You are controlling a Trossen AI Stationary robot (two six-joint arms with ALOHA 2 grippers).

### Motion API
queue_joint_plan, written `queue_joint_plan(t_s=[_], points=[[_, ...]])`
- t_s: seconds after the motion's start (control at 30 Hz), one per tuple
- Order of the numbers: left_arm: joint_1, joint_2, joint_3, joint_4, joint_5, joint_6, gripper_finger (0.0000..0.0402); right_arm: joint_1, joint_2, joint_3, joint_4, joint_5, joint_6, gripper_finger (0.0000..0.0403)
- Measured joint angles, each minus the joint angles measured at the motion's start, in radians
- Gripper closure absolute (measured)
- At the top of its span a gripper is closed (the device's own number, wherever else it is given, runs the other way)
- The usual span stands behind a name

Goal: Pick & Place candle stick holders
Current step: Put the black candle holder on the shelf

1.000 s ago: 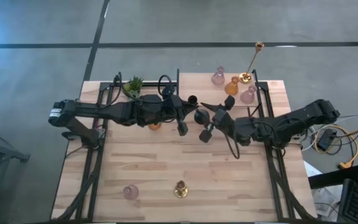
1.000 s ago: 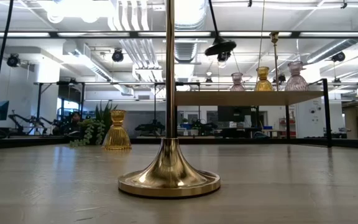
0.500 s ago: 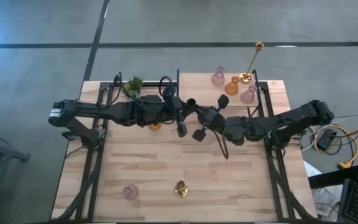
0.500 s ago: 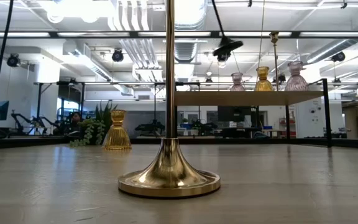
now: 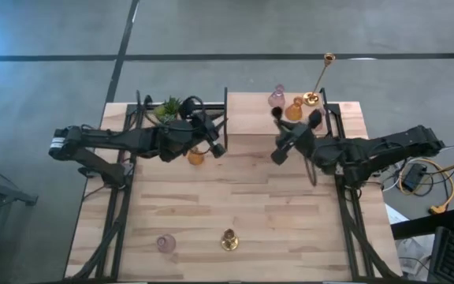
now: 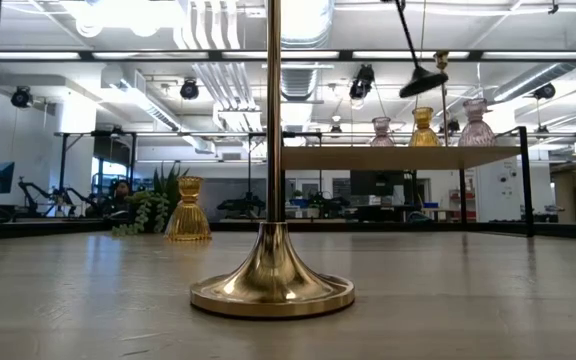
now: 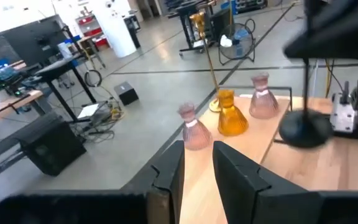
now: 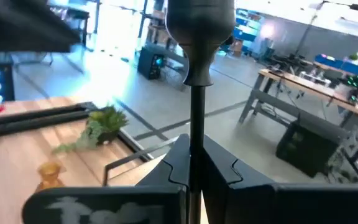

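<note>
Right gripper (image 8: 191, 158) clamped tight on thin stem of black stemmed candle holder (image 8: 199, 37), carried in air over back right of table (image 5: 243, 213), near raised shelf (image 6: 398, 158). Shelf has two pink glass holders (image 5: 277, 97), amber glass holder (image 5: 293, 110) and tall gold holder (image 5: 319, 79). Left gripper (image 7: 197, 165) empty, fingers slightly parted, up by small green plant (image 5: 169, 109); second amber holder (image 5: 195, 158) beside it. Front edge: pink holder (image 5: 165, 243), gold holder (image 5: 228, 239).
</note>
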Motion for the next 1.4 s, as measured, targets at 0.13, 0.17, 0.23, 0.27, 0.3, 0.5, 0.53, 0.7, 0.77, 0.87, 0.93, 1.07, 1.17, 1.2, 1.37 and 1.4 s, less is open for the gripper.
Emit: queue_joint_plan(t_s=[0.13, 0.17, 0.23, 0.27, 0.3, 0.5, 0.53, 0.7, 0.77, 0.87, 0.93, 1.07, 1.17, 1.2, 1.37, 1.4], points=[[0.0, -0.097, -0.198, 0.171, 0.002, 0.006, 0.0313, -0.03, -0.11, -0.128, 0.172, -0.026, -0.037, 0.0394], [0.002, -0.124, -0.256, 0.236, 0.001, 0.01, 0.0313, -0.043, -0.134, -0.168, 0.261, -0.056, -0.068, 0.0394], [0.003, -0.172, -0.369, 0.393, 0.002, 0.021, 0.0313, -0.077, -0.169, -0.252, 0.451, -0.119, -0.137, 0.0394], [0.003, -0.194, -0.423, 0.455, 0.003, 0.026, 0.0313, -0.098, -0.18, -0.288, 0.53, -0.142, -0.162, 0.0394], [0.003, -0.213, -0.475, 0.513, 0.001, 0.03, 0.0313, -0.122, -0.189, -0.317, 0.584, -0.145, -0.176, 0.0394], [0.003, -0.305, -0.677, 0.731, 0.004, 0.031, 0.0312, -0.283, -0.203, -0.37, 0.578, -0.264, -0.075, 0.0394], [0.003, -0.315, -0.697, 0.755, 0.004, 0.031, 0.0312, -0.311, -0.199, -0.368, 0.566, -0.303, -0.045, 0.0394], [0.003, -0.351, -0.738, 0.784, 0.004, 0.03, 0.0312, -0.426, -0.165, -0.327, 0.477, -0.422, 0.04, 0.0394], [0.003, -0.354, -0.739, 0.784, 0.005, 0.029, 0.0313, -0.452, -0.143, -0.314, 0.46, -0.43, 0.042, 0.0394], [0.003, -0.354, -0.739, 0.782, 0.005, 0.029, 0.0313, -0.479, -0.115, -0.309, 0.457, -0.438, 0.043, 0.0394], [0.003, -0.354, -0.739, 0.782, 0.005, 0.029, 0.0314, -0.494, -0.099, -0.309, 0.458, -0.446, 0.043, 0.0394], [0.003, -0.354, -0.739, 0.782, 0.005, 0.029, 0.0314, -0.516, -0.065, -0.309, 0.459, -0.461, 0.048, 0.0394], [0.003, -0.354, -0.739, 0.781, 0.005, 0.029, 0.0314, -0.533, -0.047, -0.309, 0.462, -0.471, 0.06, 0.0394], [0.003, -0.354, -0.739, 0.782, 0.005, 0.029, 0.0314, -0.538, -0.041, -0.309, 0.465, -0.479, 0.065, 0.0394], [0.003, -0.354, -0.739, 0.781, 0.006, 0.029, 0.0314, -0.556, -0.027, -0.31, 0.471, -0.487, 0.077, 0.0394], [0.003, -0.354, -0.739, 0.781, 0.006, 0.029, 0.0314, -0.562, -0.027, -0.313, 0.473, -0.489, 0.078, 0.0394]])
